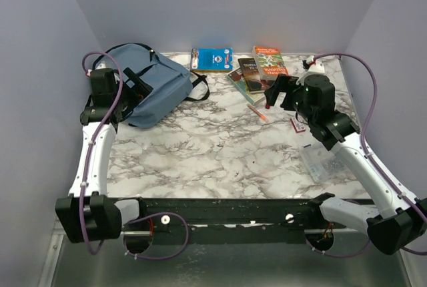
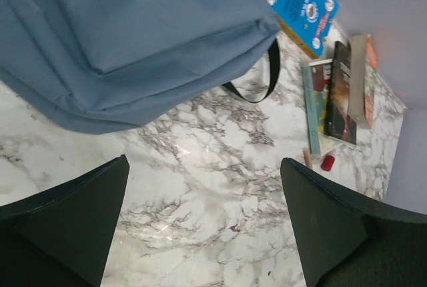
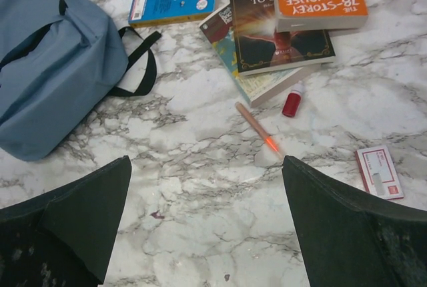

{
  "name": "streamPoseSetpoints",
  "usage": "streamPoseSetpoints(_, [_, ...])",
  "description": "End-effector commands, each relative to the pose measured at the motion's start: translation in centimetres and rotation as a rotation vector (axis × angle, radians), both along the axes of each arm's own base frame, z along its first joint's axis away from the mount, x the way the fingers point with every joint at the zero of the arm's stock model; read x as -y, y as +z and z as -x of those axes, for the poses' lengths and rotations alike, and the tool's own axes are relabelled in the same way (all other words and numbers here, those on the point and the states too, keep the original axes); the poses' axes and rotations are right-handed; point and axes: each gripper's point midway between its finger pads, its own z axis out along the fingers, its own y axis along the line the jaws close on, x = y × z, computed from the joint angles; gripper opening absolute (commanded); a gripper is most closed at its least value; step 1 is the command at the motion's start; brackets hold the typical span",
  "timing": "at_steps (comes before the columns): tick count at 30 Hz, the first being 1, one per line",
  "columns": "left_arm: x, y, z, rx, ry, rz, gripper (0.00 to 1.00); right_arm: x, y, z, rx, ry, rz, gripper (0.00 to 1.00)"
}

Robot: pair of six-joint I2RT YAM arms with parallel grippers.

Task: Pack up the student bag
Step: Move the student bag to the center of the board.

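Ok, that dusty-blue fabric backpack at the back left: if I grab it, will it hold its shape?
Probably not. The dusty-blue fabric backpack lies slumped flat, so it looks floppy and near empty, likely light. Its black strap loops loose on the marble tabletop and may snag.

My left arm reaches forward along the left side, left fingers spread wide, gripping nothing. My right arm reaches forward, wrist angled inward, right fingers equally wide, empty.
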Motion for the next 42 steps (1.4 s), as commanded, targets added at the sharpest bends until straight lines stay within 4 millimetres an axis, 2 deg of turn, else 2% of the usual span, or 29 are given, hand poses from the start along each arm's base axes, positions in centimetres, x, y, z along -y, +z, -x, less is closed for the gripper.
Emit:
streamPoseSetpoints(1, [-1.4, -4.0, -0.7, -0.156, 0.037, 0.11, 0.99, -1.8, -1.0, 0.3, -0.033, 0.073, -0.07, 1.0])
streamPoseSetpoints(4, [-2.3, -5.7, -2.3, -0.208, 0.038, 0.085, 0.99, -2.4, -1.7, 0.4, -0.054, 0.095, -0.081, 1.0])
streamPoseSetpoints(8, [-2.1, -7.8, -4.2, -0.29, -0.007, 0.112, 0.98, -3.0, -2.1, 0.3, -0.069, 0.116, -0.092, 1.0])
streamPoseSetpoints(11, [-1.8, -8.5, -5.2, -0.323, -0.034, 0.128, 0.98, -3.4, -2.5, 0.3, -0.081, 0.136, -0.101, 1.0])
streamPoseSetpoints(13, [-2.5, -9.5, -6.1, -0.344, -0.017, 0.102, 0.98, -3.6, -2.8, 0.2, -0.089, 0.138, -0.103, 1.0])
streamPoseSetpoints(15, [-3.0, -10.8, -6.4, -0.386, -0.001, 0.084, 0.98, -3.7, -3.1, 0.1, -0.099, 0.138, -0.106, 1.0])
streamPoseSetpoints(18, [-2.4, -13.1, -5.8, -0.447, -0.012, 0.11, 0.95, -3.9, -3.7, -0.2, -0.108, 0.141, -0.107, 1.0])
streamPoseSetpoints(21, [-0.6, -14.9, -4.7, -0.506, -0.053, 0.14, 0.94, -4.3, -4.3, -0.6, -0.125, 0.145, -0.113, 1.0])
streamPoseSetpoints(25, [1.8, -17.1, -1.7, -0.592, -0.049, 0.224, 0.93, -5.2, -5.7, -0.6, -0.171, 0.178, -0.122, 1.0])
streamPoseSetpoints(30, [5.1, -17.5, 1.8, -0.594, -0.063, 0.249, 0.94, -5.7, -7.7, -0.5, -0.211, 0.196, -0.124, 1.0])
streamPoseSetpoints(34, [9.1, -17.9, 5.6, -0.615, -0.158, 0.262, 0.95, -6.2, -9.7, -0.7, -0.252, 0.211, -0.125, 1.0])
streamPoseSetpoints(39, [14.6, -16.9, 9.8, -0.597, -0.328, 0.258, 0.95, -8.1, -12.2, -0.5, -0.325, 0.273, -0.185, 1.0])
streamPoseSetpoints(42, [17.1, -14.5, 11.2, -0.489, -0.418, 0.283, 0.95, -9.4, -13.1, -0.1, -0.357, 0.316, -0.246, 1.0])
